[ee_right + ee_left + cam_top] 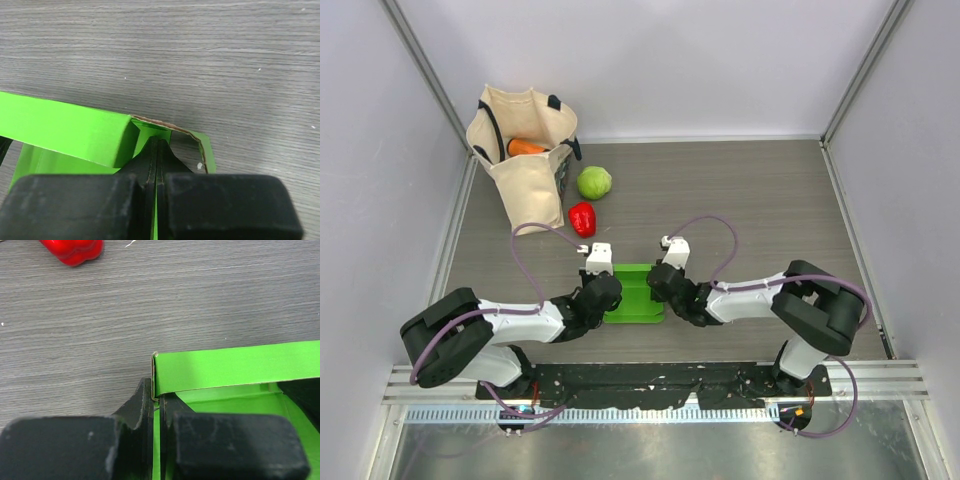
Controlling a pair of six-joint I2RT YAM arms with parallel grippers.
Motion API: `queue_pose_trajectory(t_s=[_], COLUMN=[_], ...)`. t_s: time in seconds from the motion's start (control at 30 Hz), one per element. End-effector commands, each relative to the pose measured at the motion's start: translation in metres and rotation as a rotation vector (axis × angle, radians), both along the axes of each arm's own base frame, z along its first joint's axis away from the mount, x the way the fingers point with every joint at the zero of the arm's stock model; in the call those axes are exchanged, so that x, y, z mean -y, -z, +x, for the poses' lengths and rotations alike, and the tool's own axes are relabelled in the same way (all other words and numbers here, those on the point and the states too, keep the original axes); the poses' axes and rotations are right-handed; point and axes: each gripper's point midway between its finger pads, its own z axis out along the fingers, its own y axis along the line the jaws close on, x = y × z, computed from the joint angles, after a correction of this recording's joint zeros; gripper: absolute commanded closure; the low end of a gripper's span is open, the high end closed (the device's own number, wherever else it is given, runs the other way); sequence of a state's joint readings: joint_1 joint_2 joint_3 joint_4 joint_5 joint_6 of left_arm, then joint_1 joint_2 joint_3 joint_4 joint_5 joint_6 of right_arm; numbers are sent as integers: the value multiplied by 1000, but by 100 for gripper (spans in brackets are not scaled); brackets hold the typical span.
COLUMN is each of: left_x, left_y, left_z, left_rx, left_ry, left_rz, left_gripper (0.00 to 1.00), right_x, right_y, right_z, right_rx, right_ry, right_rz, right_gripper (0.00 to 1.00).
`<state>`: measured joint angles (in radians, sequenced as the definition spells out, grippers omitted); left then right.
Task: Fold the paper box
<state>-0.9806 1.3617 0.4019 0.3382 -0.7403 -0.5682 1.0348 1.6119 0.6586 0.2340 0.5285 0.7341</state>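
The paper box [633, 292] is bright green card, partly folded, lying on the wood-grain table between my two arms. My left gripper [611, 296] is at its left side and is shut on the left wall. In the left wrist view the paper box [235, 367] has an upright far wall, and the left gripper [159, 399] pinches thin green card at the corner. My right gripper [659, 284] is at the right side. In the right wrist view the right gripper [157, 146] is shut on a green card sheet of the paper box [65, 129], next to a torn-edged flap [206, 152].
A red pepper [582, 218] lies just beyond the box, also showing in the left wrist view as the red pepper [72, 249]. A round pale-green vegetable [594, 182] sits behind it. A cream canvas bag [525, 160] holding something orange stands at the back left. White walls enclose the table.
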Motion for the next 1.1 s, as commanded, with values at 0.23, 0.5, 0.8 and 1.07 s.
queue_pose_trajectory(t_s=[0.23,0.5,0.8,1.07], left_x=[-4,-9,-10,-8], left_y=[3,2,5,5], left_z=[-3,-2,-3,-3], left_rx=[-5,0,-6,-10], left_ry=[-11,-29,-38,-34], left_rz=[-1,8,3,7], left_gripper=[100,100,100,100], right_x=[-8,13,62,46], right_y=[30,-43,-67,-77], right_z=[-10,-22,-42,-23], right_rx=[-56,-1,57,170], right_ry=[-6,-100,-159,-224], right_rz=[38,-15,-107,-157], right_gripper=[99,75,55,44])
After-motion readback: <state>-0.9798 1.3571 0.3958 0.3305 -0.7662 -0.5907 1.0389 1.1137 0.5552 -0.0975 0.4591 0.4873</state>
